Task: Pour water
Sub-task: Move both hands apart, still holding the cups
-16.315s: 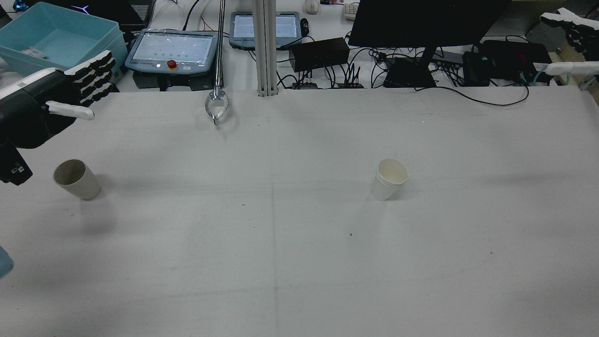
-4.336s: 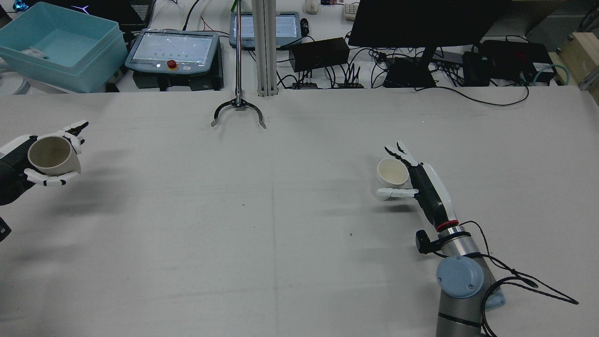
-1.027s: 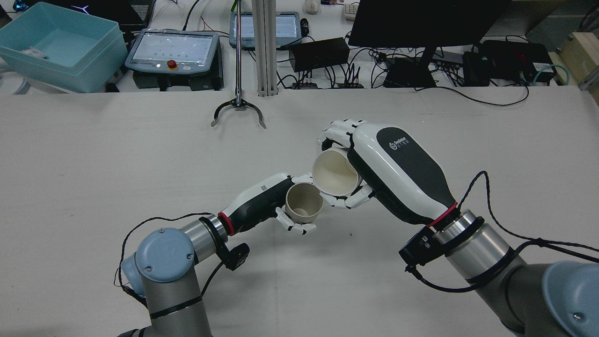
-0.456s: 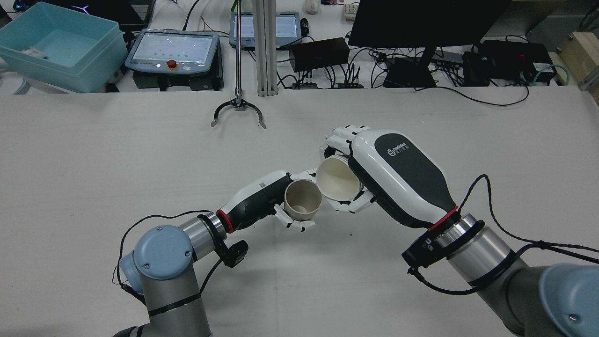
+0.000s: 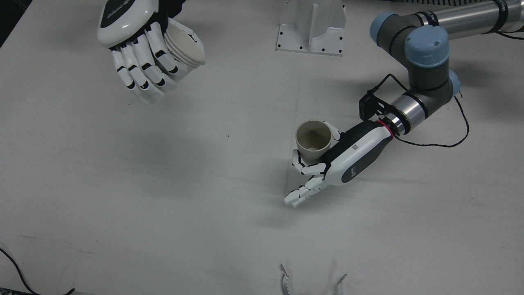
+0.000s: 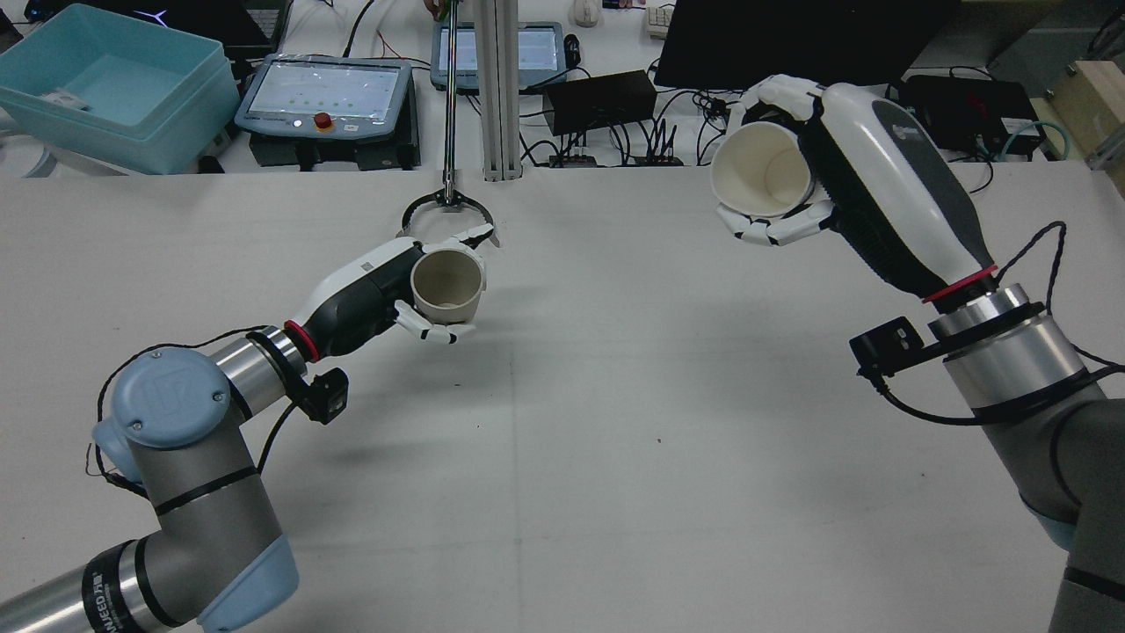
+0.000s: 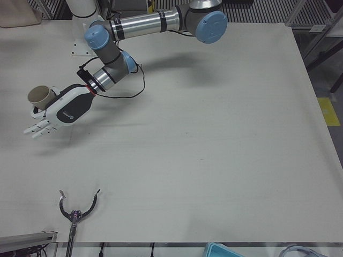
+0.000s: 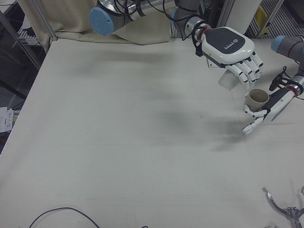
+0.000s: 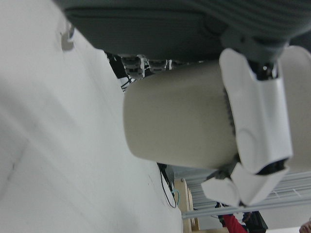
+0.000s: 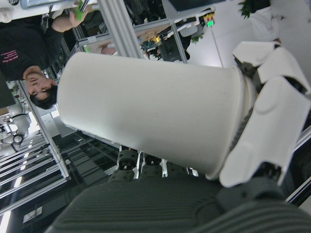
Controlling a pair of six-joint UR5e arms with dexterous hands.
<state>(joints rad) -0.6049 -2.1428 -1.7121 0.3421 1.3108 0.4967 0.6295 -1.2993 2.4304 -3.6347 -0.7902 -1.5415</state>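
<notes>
My left hand [image 6: 369, 294] is shut on a tan paper cup [image 6: 448, 281] and holds it upright, mouth up, above the table left of centre. It shows the same in the front view, the hand [image 5: 348, 157] around the cup [image 5: 313, 139], with its lower fingers [image 5: 305, 192] spread free. My right hand [image 6: 879, 189] is shut on a white paper cup [image 6: 763, 171], raised high at the right and tipped on its side. In the front view that hand [image 5: 135, 41] and cup [image 5: 186, 43] are at the top left. The two cups are far apart.
A grabber tool's claw [image 6: 446, 211] lies on the table just beyond the tan cup. A teal bin [image 6: 114, 83], control tablets [image 6: 325, 92], a monitor [image 6: 791, 35] and cables line the far edge. A white mount [image 5: 312, 26] stands between the arms.
The cups were together at the table's centre, the white one tipped over the tan one. The left hand has moved left and away; the right hand has risen to the right.
</notes>
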